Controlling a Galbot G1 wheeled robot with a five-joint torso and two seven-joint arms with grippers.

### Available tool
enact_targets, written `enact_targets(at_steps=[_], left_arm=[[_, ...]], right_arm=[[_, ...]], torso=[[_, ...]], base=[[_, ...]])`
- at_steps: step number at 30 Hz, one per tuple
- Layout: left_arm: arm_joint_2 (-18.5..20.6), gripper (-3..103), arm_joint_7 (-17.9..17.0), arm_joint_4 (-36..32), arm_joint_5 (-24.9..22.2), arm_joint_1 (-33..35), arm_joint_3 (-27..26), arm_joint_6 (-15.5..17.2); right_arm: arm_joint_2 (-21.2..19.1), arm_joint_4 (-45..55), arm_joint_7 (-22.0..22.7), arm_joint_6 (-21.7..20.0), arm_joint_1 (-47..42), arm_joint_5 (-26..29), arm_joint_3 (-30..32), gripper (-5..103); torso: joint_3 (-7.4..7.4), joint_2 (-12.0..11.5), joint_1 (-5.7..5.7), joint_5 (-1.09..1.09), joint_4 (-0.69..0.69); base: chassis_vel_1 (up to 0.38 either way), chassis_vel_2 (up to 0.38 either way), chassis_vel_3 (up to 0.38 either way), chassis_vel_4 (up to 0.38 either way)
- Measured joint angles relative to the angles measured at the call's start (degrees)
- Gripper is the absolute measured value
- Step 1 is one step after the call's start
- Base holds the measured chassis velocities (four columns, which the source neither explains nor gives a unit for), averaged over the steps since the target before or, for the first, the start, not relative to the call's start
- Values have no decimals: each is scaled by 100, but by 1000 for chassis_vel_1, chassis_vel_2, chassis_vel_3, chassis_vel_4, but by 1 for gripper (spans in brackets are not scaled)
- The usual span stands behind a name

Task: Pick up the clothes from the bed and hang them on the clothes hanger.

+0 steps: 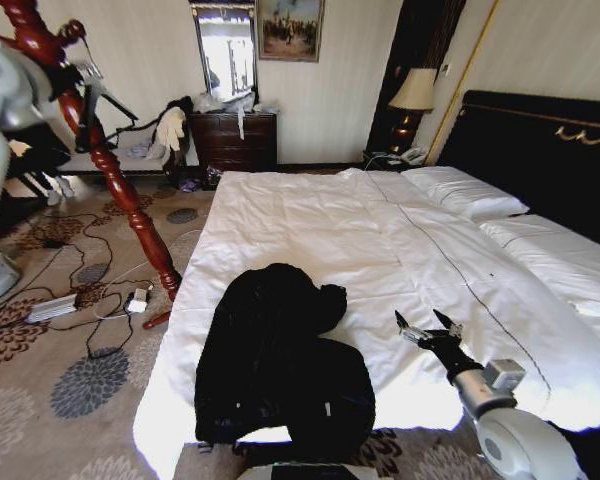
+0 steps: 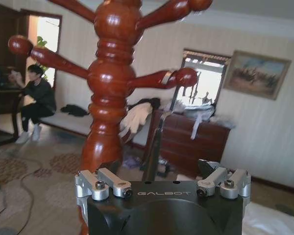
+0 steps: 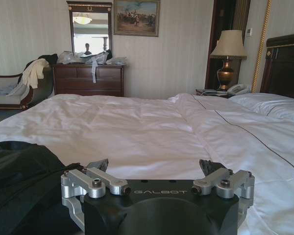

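The black jacket [image 1: 280, 360] lies crumpled on the near-left part of the bed [image 1: 310, 220], spread over the wrinkled white sheet and reaching down toward the foot edge. In the right wrist view its dark fabric [image 3: 19, 171] sits just beside the gripper, on the sheet.

The right gripper [image 1: 428, 325] hovers low over the bed to the right of the jacket, near it but not touching — its jaws stand apart with nothing between them, as the right wrist view [image 3: 157, 164] also shows.

The left arm is raised at the far left, up by the twisted red-brown coat stand [image 1: 115, 170]. In the left wrist view the left gripper [image 2: 161, 169] sits close before the stand's turned column [image 2: 108, 83], and its jaws are apart and hold nothing. A slim black clothes hanger [image 1: 105, 100] hangs on one of the stand's pegs — its dark bar [image 2: 154, 147] drops past the peg just behind the gripper.
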Motion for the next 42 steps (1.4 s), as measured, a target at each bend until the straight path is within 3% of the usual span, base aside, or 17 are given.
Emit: enact_targets(at_steps=[4, 15, 20, 28, 30, 34, 42], left_arm=[[-225, 91, -258, 360, -177, -181, 146, 23], [-839, 81, -383, 1418, -436, -769, 686, 17], [-876, 68, -433, 1514, -331, -750, 732, 10], [-825, 36, -385, 1546, -254, -652, 717, -1], [-823, 36, -385, 1546, -254, -641, 709, -1], [-803, 17, -362, 1489, -253, -605, 681, -4], [-785, 16, -353, 1414, -231, -607, 671, -4]], right_arm=[[2, -6, -2, 18, 2, -2, 4, 100], [30, -6, -7, 33, 11, 3, 6, 100], [35, -6, -7, 44, 19, 12, 17, 100], [58, -7, -5, 60, 21, 15, -2, 100], [58, -7, -5, 60, 23, 16, -4, 100], [74, -16, -2, 69, 15, 19, -17, 100], [113, -43, 3, 81, 25, 4, -86, 100]], torso=[[0, 0, 0, 1, -2], [0, 0, 0, 5, -5], [0, 0, 0, 2, 0], [0, 0, 0, 2, -2], [0, 0, 0, 2, -2], [0, 0, 0, 2, -3], [1, 0, 0, 1, -3]], base=[[0, 0, 0, 0], [0, 0, 0, 0], [0, 0, 0, 0], [0, 0, 0, 0], [0, 0, 0, 0], [0, 0, 0, 0], [0, 0, 0, 0]])
